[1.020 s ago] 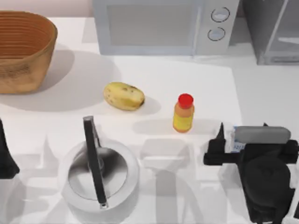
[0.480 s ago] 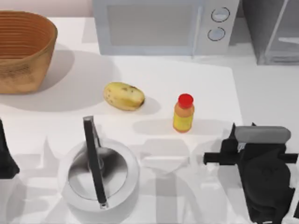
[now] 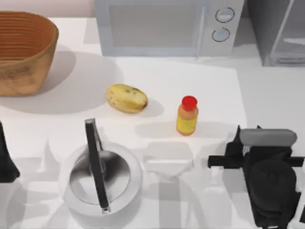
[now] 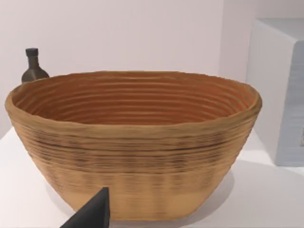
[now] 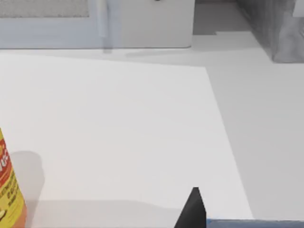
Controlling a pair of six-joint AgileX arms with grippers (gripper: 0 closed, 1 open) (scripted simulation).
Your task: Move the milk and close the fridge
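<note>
The milk [image 5: 256, 222] shows as a thin blue strip of its top in the right wrist view. In the top view it is almost wholly hidden under my right gripper [image 3: 248, 139] near the table's front right. That gripper is shut on the milk, and one dark fingertip [image 5: 192, 211] rests against the carton's edge. The fridge [image 3: 279, 33], a grey cabinet with a pale door panel, stands at the back right corner; its grey wall [image 5: 280, 28] lies some way beyond the carton. My left arm [image 3: 5, 162] stays parked at the left edge.
A yellow bottle with a red cap [image 3: 187, 116] stands just left of my right gripper. A banana [image 3: 126, 98] lies mid-table, a metal kettle [image 3: 100, 179] front left, a wicker basket [image 3: 24, 52] back left, a microwave [image 3: 162, 26] at the back. A dark bottle [image 4: 33, 66] stands behind the basket.
One second ago the right gripper's finger stood further left with the milk showing beside it. It has since closed in over the carton. Nothing has moved in the last half second.
</note>
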